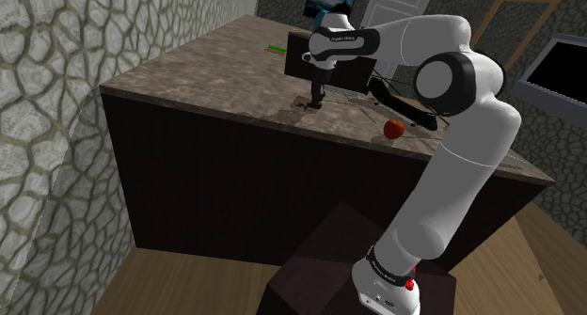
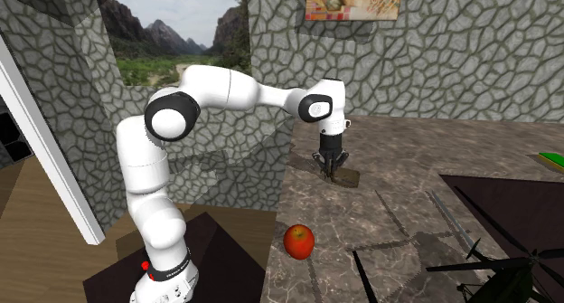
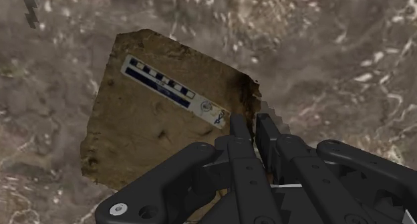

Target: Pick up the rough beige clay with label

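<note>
The jaws of the gripper (image 3: 252,122) are closed together, with only a thin slit between the two black fingertips. In the wrist view the tips sit at one edge of the clay (image 3: 160,129), just beside the end of its label (image 3: 177,90). The label is a white strip with a dark blue band and runs diagonally across the top face.

The clay is a flat, rough slab, brown-beige in colour. It lies flat on the mottled brown desk (image 3: 334,55).

In the second exterior view the gripper (image 2: 331,165) points straight down, and its tips are at the clay (image 2: 348,176). The clay lies near the desk (image 2: 407,156) edge that faces the arm. In the shoulder view the gripper (image 1: 315,99) stands over the same spot on the desk (image 1: 207,78).

A red apple (image 2: 299,241) lies on the desk well apart from the clay, near the same edge. A dark helicopter model (image 2: 497,274) stands beyond the apple. A green object (image 2: 551,159) lies at the far side of the desk. A stone wall (image 2: 452,66) stands behind the desk.
</note>
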You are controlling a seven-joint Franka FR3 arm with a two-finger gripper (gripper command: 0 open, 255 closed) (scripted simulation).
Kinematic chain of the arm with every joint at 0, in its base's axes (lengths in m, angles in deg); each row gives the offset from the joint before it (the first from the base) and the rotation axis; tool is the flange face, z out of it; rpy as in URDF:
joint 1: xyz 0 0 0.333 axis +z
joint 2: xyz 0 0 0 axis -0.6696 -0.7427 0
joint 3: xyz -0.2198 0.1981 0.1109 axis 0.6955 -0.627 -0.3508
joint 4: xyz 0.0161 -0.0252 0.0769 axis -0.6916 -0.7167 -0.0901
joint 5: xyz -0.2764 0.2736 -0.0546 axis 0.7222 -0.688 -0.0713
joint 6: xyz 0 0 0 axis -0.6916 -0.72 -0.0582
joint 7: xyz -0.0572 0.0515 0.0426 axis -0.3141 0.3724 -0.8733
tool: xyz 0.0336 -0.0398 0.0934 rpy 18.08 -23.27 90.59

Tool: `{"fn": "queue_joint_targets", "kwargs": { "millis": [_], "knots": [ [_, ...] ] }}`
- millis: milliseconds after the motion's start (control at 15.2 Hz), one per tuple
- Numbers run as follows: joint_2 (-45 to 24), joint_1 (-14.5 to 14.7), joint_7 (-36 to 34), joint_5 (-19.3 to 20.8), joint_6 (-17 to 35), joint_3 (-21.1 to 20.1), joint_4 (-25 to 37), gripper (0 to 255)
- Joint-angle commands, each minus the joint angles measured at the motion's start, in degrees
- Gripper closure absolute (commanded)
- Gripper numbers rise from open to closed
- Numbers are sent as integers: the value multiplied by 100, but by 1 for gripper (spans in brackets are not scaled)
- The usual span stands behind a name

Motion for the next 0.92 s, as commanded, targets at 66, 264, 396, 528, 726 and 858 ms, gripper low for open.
{"fn": "queue_joint_targets", "kwargs": {
  "millis": [66, 264, 396, 528, 726, 858],
  "knots": [
    [-1, 0, 0, 0, 1, 0, -1, 255],
    [-1, 0, 0, -1, 1, 0, -1, 255],
    [6, -2, 9, 1, -73, 2, 67, 255],
    [17, -2, 18, 3, -224, 3, 209, 255],
    [23, -3, 36, 1, -452, 4, 432, 255],
    [21, -4, 50, -3, -606, 5, 589, 255]
  ]
}}
